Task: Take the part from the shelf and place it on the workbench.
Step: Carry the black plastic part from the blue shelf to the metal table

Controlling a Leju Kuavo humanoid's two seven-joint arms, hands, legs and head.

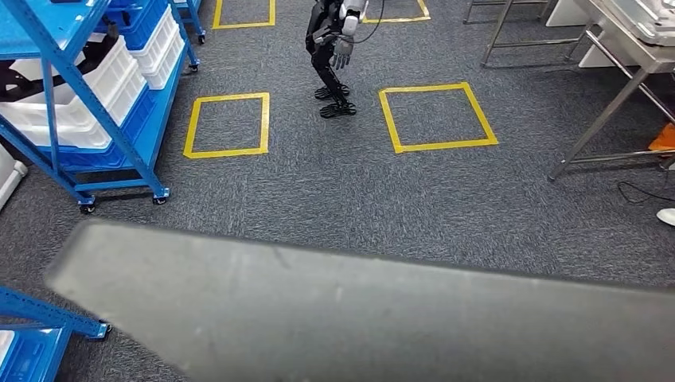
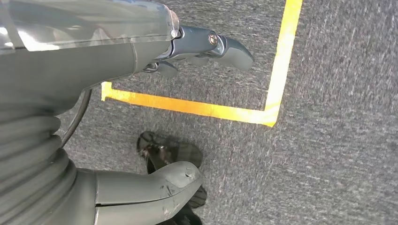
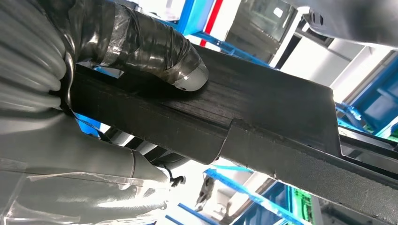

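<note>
The part [image 1: 358, 318] is a long grey-black slab lying slantwise across the bottom of the head view, blurred and very close to the camera. In the right wrist view the same part [image 3: 263, 108] is a dark stepped bar, and my right hand [image 3: 141, 51] grips it, the taped thumb pressed on its upper face. My left hand [image 2: 117, 61] hangs over the carpet holding nothing, its dark fingers [image 2: 230, 47] and thick thumb [image 2: 159, 187] apart. The blue shelf [image 1: 79, 103] with white and blue bins stands at the left. The steel workbench [image 1: 629, 40] is at the far right.
Another humanoid robot [image 1: 334, 56] stands ahead on the grey carpet between two yellow taped squares [image 1: 227, 125], [image 1: 438, 117]. A second blue rack foot [image 1: 48, 318] is at the lower left. A cable and an orange item lie under the workbench [image 1: 661, 143].
</note>
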